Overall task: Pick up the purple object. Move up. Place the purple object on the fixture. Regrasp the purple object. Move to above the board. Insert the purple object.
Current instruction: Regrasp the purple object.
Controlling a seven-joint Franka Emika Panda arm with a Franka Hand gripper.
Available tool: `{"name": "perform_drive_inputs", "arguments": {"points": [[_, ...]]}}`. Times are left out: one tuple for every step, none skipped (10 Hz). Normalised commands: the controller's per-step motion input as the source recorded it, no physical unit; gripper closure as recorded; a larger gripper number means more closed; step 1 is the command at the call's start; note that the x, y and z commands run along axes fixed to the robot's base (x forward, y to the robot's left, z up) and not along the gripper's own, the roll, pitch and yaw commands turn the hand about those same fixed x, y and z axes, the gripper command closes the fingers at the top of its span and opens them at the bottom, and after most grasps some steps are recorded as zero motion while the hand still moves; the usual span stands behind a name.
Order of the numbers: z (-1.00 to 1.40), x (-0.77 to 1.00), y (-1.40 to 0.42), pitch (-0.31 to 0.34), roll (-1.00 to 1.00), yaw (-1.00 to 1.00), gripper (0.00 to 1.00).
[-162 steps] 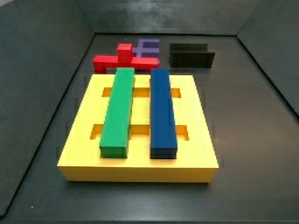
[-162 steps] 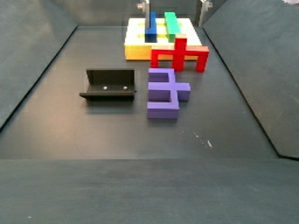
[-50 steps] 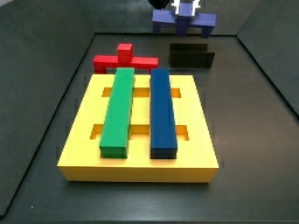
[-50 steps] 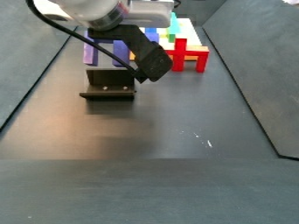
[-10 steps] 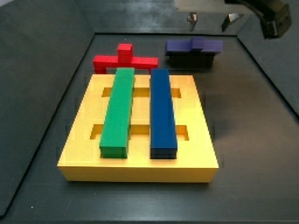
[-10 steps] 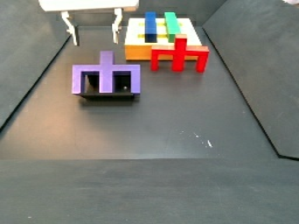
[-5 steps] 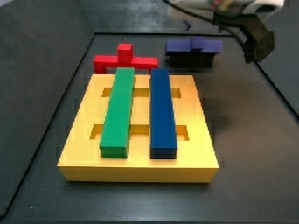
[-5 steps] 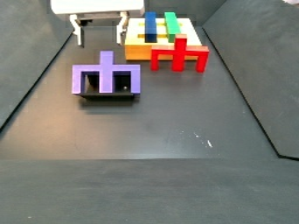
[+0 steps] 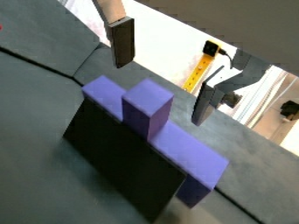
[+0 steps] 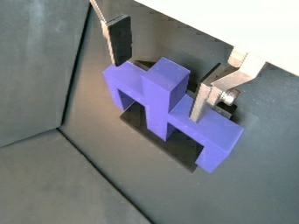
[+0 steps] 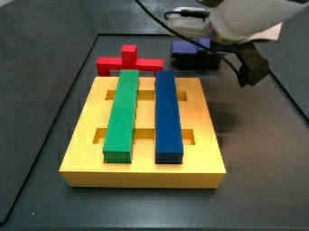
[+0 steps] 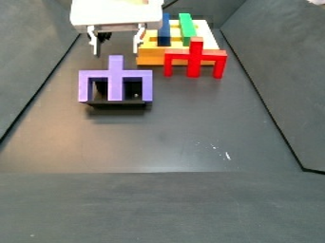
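**Q:** Purple object (image 12: 116,84) — location and attitude?

**A:** Seated on the fixture (image 12: 117,102), near one side wall of the floor, well apart from the board (image 11: 145,135). Propped upright on edge, wide bar across the holder, central stub (image 9: 146,103) pointing up. Most likely set this way to expose clean, flat faces for a regrasp.

**Q:** Claw (image 10: 166,59) — state and position?

**A:** Released, grasping nothing. Fingers (image 9: 121,41) spread wide, one silver plate to each side of the stub in both wrist views, clear of the plastic on both sides. Poised just above the piece, on the board side of the fixture in a side view (image 12: 116,35).

**Q:** Reason for straddling the stub?

**A:** Judged as alignment for the regrasp: a grip on the stub leaves the wide bar free below for insertion.

**Q:** Condition of the board?

**A:** Green bar (image 11: 121,115) and blue bar (image 11: 168,116) already seated lengthwise; cross slots visible between them. Red cross-shaped block (image 11: 126,62) standing upright on the floor just beyond the board's far edge, not involved.

**Q:** Risk at the next move?

**A:** Possible tipping of the piece off the fixture if one pad touches first; centred closure advised.
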Motion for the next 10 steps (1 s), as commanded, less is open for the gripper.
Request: {"name": "perform_drive_inputs", "arguments": {"points": [[-0.18, 0.04, 0.00, 0.000, 0.00, 0.00, 0.00], [-0.12, 0.12, 0.00, 0.000, 0.18, -0.01, 0.00], [-0.18, 0.07, 0.00, 0.000, 0.22, -0.03, 0.00], [-0.22, 0.06, 0.09, 0.000, 0.07, 0.00, 0.00], [-0.31, 0.07, 0.17, -0.031, 0.00, 0.00, 0.00], [-0.19, 0.08, 0.23, 0.000, -0.12, 0.00, 0.00], [-0.04, 0.05, 0.23, 0.000, -0.27, 0.00, 0.00], [-0.08, 0.04, 0.05, -0.026, -0.23, 0.00, 0.00], [-0.12, 0.00, 0.00, -0.046, -0.08, 0.01, 0.00], [-0.12, 0.00, 0.00, -0.031, -0.04, 0.01, 0.00]]}}
